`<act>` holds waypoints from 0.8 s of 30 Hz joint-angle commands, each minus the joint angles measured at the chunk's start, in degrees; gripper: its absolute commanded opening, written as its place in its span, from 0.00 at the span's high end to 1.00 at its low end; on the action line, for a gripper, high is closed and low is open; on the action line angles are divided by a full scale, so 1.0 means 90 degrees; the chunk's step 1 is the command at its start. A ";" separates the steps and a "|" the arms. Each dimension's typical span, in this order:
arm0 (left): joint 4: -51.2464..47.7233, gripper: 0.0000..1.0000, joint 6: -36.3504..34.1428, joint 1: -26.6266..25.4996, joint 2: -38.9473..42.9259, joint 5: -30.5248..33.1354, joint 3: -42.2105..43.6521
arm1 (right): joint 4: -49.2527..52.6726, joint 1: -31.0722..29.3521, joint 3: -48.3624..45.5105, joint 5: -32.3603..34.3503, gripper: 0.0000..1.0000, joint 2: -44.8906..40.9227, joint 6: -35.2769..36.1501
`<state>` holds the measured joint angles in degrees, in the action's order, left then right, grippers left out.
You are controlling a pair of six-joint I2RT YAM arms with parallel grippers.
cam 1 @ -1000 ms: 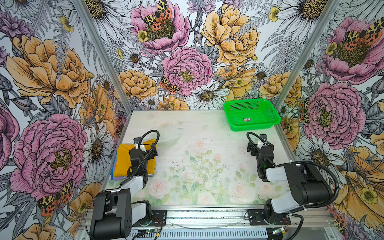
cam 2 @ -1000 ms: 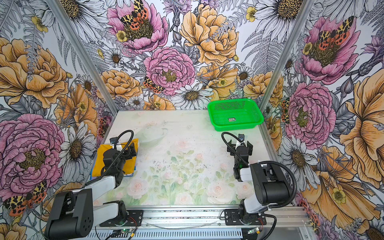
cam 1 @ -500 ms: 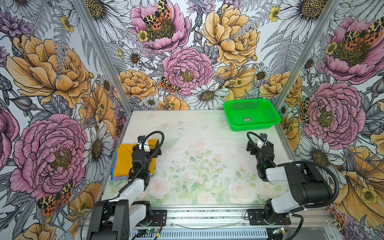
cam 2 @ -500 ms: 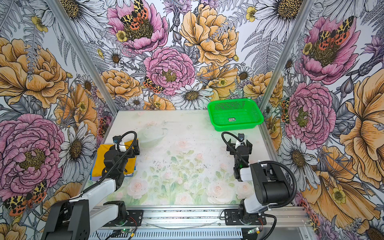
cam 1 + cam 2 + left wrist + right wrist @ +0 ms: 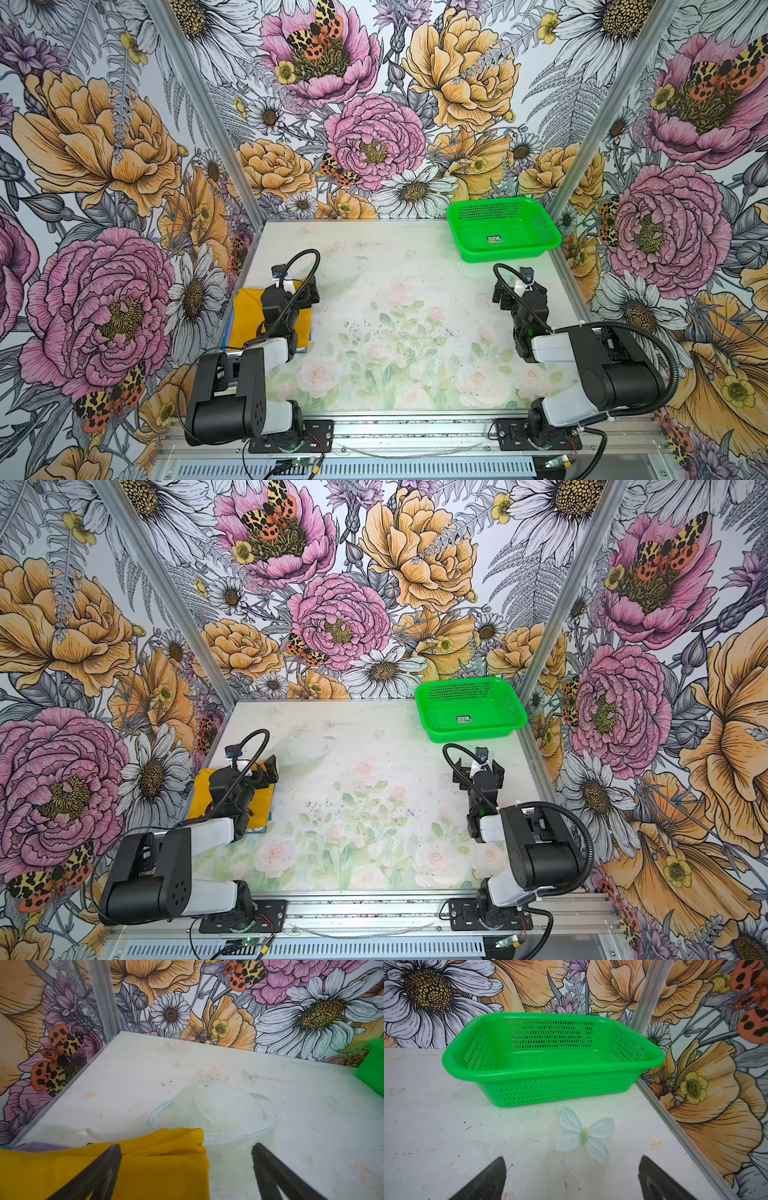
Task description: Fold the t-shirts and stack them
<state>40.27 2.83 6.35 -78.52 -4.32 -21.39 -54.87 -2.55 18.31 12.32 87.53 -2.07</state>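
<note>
Mustard-yellow t-shirt (image 5: 249, 316) — folded, atop a lavender t-shirt (image 5: 39, 1146), 9 o'clock on the table (image 5: 415, 299). Likely soft, light, limp; best pinched at a folded corner.
Left gripper (image 5: 186, 1145): jaws spread, empty, over its 2 o'clock corner.
Right gripper (image 5: 519, 291), 3 o'clock: spread, empty.
Green mesh basket (image 5: 505, 249) — 1 o'clock.

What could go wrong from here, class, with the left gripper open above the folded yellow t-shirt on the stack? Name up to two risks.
1. The left gripper hangs open over a corner of the yellow t-shirt, one finger above the cloth. A low sideways move could snag it and undo the fold.
2. The lavender t-shirt peeks out beneath, so any drag might skew the stack.
</note>
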 commanded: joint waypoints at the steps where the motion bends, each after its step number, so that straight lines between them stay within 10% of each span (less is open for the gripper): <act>1: 0.0475 0.01 -0.0182 0.0050 -0.0001 -0.0470 0.0022 | -0.0065 0.0015 0.0146 -0.0055 0.01 0.0060 -0.0029; 5: 0.2765 0.01 -0.0086 -0.0037 -0.1363 -0.0447 0.0462 | -0.0043 0.0010 0.0157 -0.0073 0.00 0.0060 -0.0033; 8: 0.1314 0.01 -0.0177 -0.0264 -0.1009 0.0265 0.0023 | -0.0002 0.0020 0.0178 -0.0103 0.00 0.0054 -0.0029; 24: 0.1629 0.01 -0.0619 -0.0868 -0.1131 0.1222 0.0041 | 0.0092 0.0039 0.0223 -0.0052 0.01 0.0052 -0.0080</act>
<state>53.87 -1.69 -2.09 -89.21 5.21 -20.78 -53.80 -2.55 19.03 12.12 87.53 -2.09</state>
